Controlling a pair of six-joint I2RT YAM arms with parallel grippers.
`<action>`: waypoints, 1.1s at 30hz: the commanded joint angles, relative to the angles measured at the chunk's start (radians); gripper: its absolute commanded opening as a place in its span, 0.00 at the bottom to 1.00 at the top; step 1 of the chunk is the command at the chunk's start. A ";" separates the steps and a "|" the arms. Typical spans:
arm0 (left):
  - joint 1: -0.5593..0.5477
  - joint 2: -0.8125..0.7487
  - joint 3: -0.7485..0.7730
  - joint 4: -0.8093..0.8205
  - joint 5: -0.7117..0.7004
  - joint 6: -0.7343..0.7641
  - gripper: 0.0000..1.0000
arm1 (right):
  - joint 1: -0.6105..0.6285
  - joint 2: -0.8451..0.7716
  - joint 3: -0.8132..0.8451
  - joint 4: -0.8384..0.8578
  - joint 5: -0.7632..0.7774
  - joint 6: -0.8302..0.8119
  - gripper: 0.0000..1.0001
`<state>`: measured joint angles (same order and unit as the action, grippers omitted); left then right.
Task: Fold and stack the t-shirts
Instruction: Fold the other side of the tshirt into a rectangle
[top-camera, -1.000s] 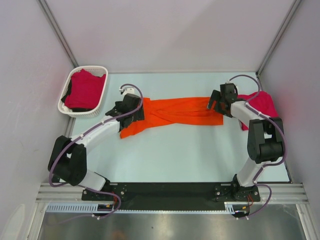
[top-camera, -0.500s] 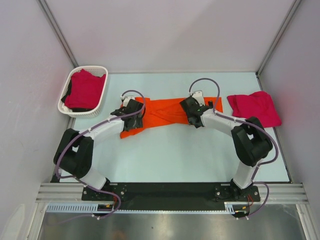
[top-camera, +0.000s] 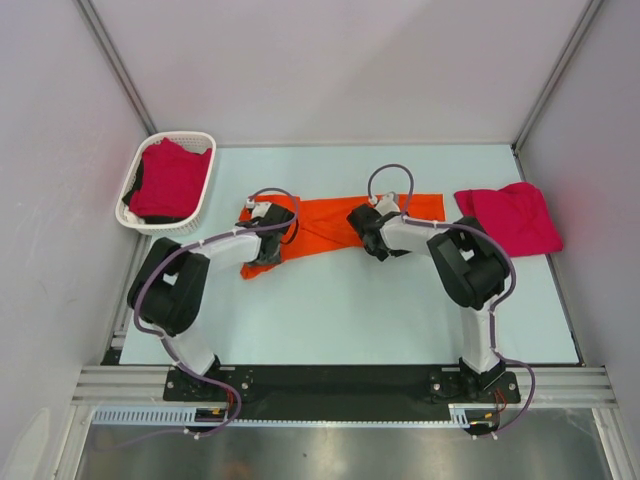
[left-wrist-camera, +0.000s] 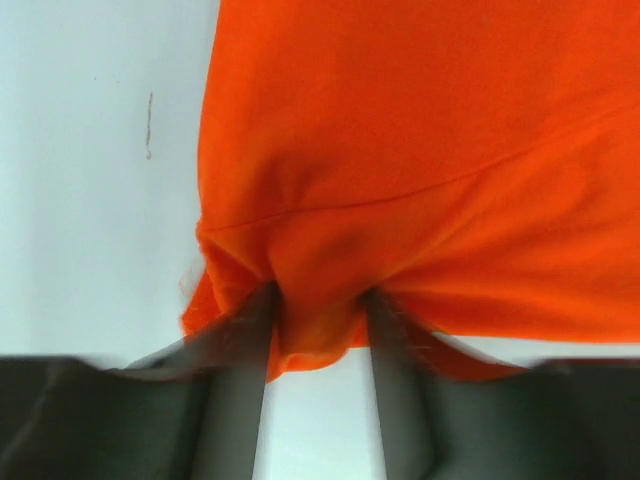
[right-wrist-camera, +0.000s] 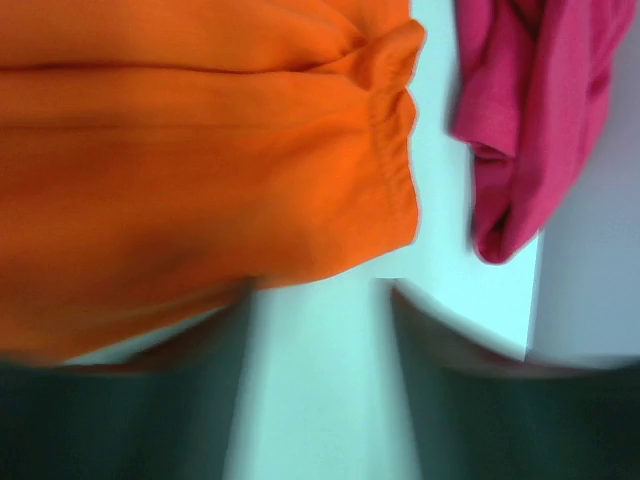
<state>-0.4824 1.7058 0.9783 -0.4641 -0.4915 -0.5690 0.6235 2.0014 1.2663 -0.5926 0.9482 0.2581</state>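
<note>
The bright orange t-shirt (top-camera: 325, 222) lies crumpled across the middle of the table. My left gripper (top-camera: 270, 240) is at its left end. In the left wrist view the left gripper (left-wrist-camera: 318, 300) is closing on a bunched fold of the orange t-shirt (left-wrist-camera: 420, 150). My right gripper (top-camera: 366, 230) is at the shirt's near edge, right of centre. In the right wrist view the right gripper (right-wrist-camera: 320, 290) is blurred. Its fingers stand apart over bare table, with the orange hem (right-wrist-camera: 200, 180) right at their tips. A folded crimson-pink t-shirt (top-camera: 508, 218) lies at the far right.
A white lattice basket (top-camera: 132, 186) at the back left holds more crimson-pink cloth (top-camera: 170, 180). Grey walls close in the table at the back and on both sides. The crimson-pink shirt (right-wrist-camera: 530, 120) lies a short way right of the orange hem.
The right arm has moved to the shirt's near edge, right of centre. The left gripper shifted slightly toward the near edge at the left end. Both pairs of jaws narrowed, the left closing on orange cloth.
</note>
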 joint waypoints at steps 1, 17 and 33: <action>0.005 0.057 0.031 -0.051 -0.065 -0.037 0.27 | -0.051 0.068 0.050 -0.090 0.090 0.084 0.24; 0.110 0.043 0.023 -0.128 -0.145 -0.057 0.01 | -0.148 0.168 0.113 -0.179 0.109 0.148 0.01; 0.081 -0.285 -0.099 -0.054 -0.042 -0.034 1.00 | -0.054 -0.133 0.036 -0.061 0.081 0.083 0.07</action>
<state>-0.3832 1.5726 0.9115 -0.5602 -0.5541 -0.5938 0.5480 2.0537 1.3235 -0.7547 1.0283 0.3813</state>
